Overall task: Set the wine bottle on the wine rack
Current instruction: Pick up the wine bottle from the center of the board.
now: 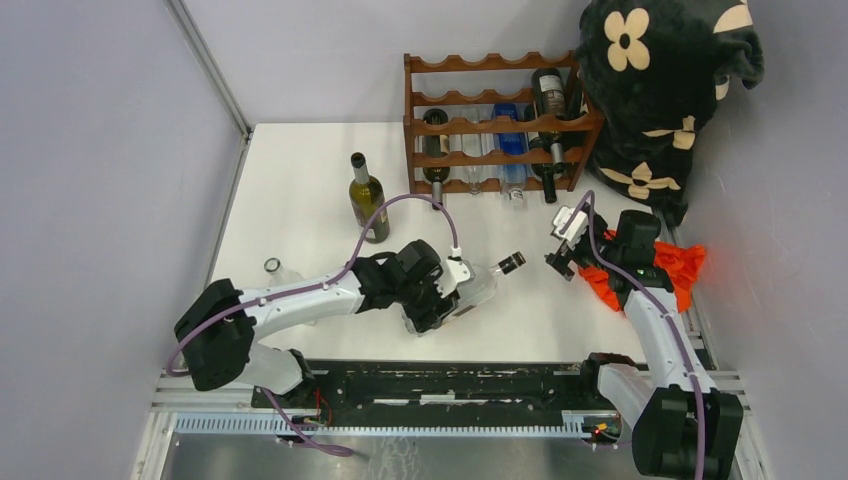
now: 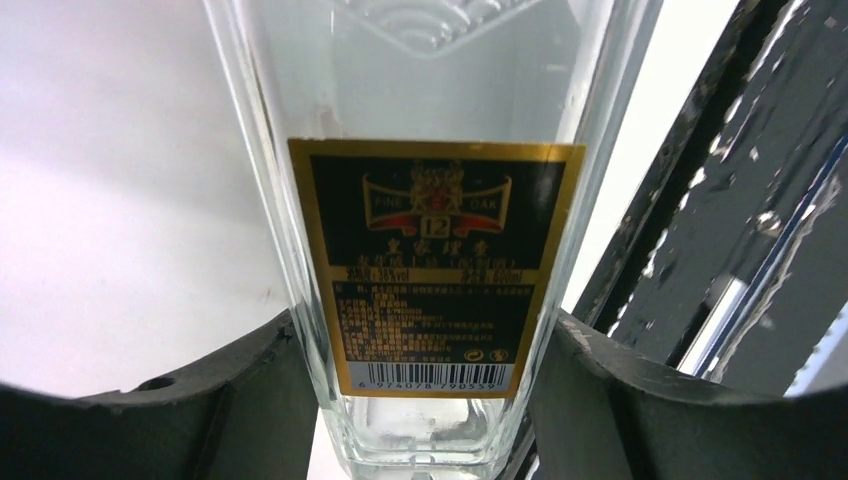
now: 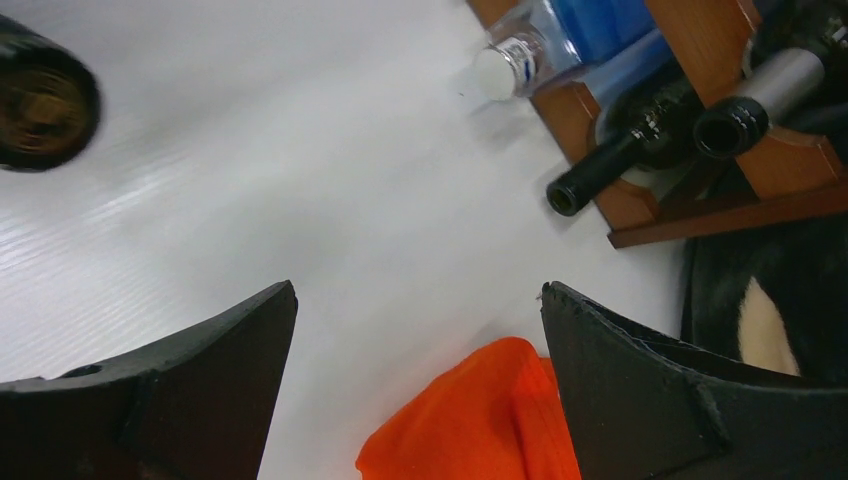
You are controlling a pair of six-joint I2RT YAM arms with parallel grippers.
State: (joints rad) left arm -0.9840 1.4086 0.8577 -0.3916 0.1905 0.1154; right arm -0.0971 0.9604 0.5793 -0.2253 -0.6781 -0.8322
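Observation:
A clear square glass wine bottle (image 1: 485, 282) with a black-and-gold label and a dark cap (image 1: 512, 262) lies tilted above the table, cap pointing right. My left gripper (image 1: 462, 295) is shut on its lower body. In the left wrist view the bottle (image 2: 430, 250) fills the space between the two dark fingers (image 2: 240, 400), which press on its sides. My right gripper (image 1: 562, 245) stands open just right of the cap; in its own view the right gripper (image 3: 417, 290) holds nothing. The reddish-brown wine rack (image 1: 490, 125) stands at the back, and its lower corner (image 3: 715, 40) shows in the right wrist view.
Several bottles lie in the rack. A dark green bottle (image 1: 367, 200) stands upright left of it. A clear bottle top (image 1: 272, 266) shows behind the left arm. An orange cloth (image 1: 680, 265) (image 3: 480, 420) lies under the right arm; a black flowered cloth (image 1: 660, 80) is piled at back right.

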